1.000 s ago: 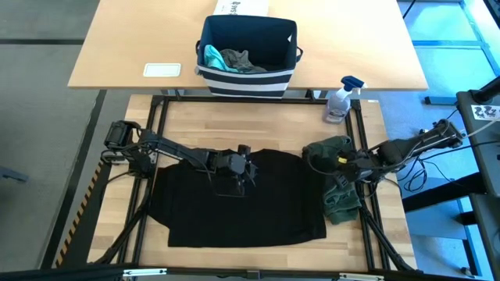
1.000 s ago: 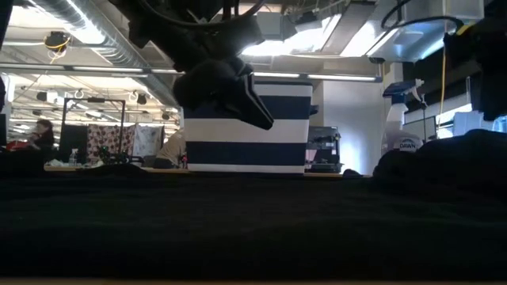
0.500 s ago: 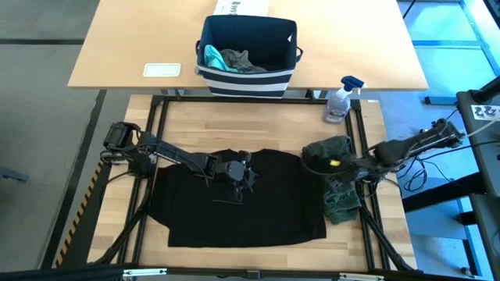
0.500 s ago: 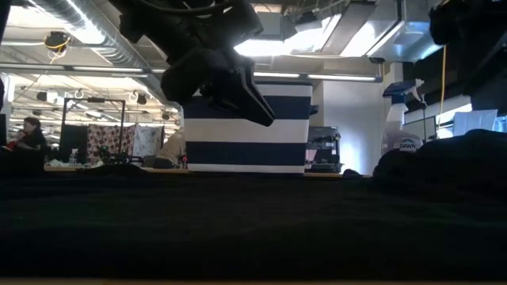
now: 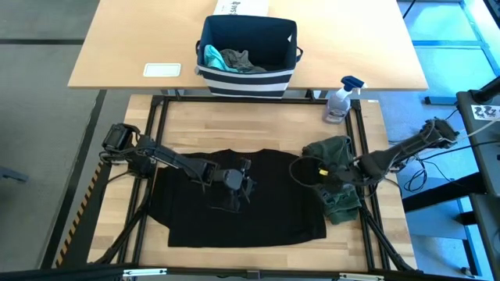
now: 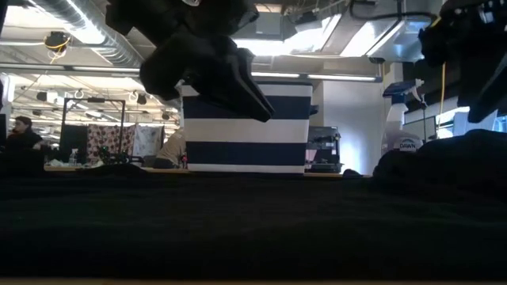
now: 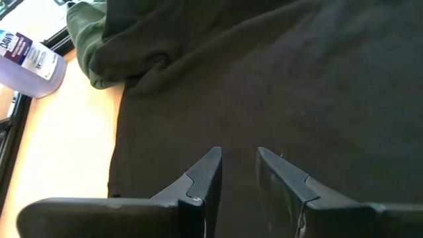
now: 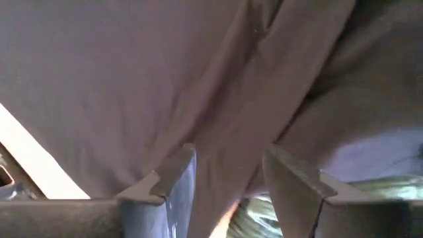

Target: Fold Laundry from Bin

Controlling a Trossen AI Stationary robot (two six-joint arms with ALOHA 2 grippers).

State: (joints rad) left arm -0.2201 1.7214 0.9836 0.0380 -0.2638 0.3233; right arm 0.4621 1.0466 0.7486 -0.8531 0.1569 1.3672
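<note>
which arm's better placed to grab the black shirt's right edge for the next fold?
Probably right. The right gripper hangs open at the edge of the black T-shirt beside the olive-green piece. The left gripper, open and empty, hovers over the shirt's middle, farther from that edge.

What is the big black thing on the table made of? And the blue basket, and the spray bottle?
The black T-shirt looks like soft matte cloth: it lies limp and flat, with gentle creases. The bin seems to be navy fabric with white stripes; its walls look soft-edged, though something stiffer inside may hold them up. The spray bottle looks like clear, glossy plastic with a blue trigger top.
</note>
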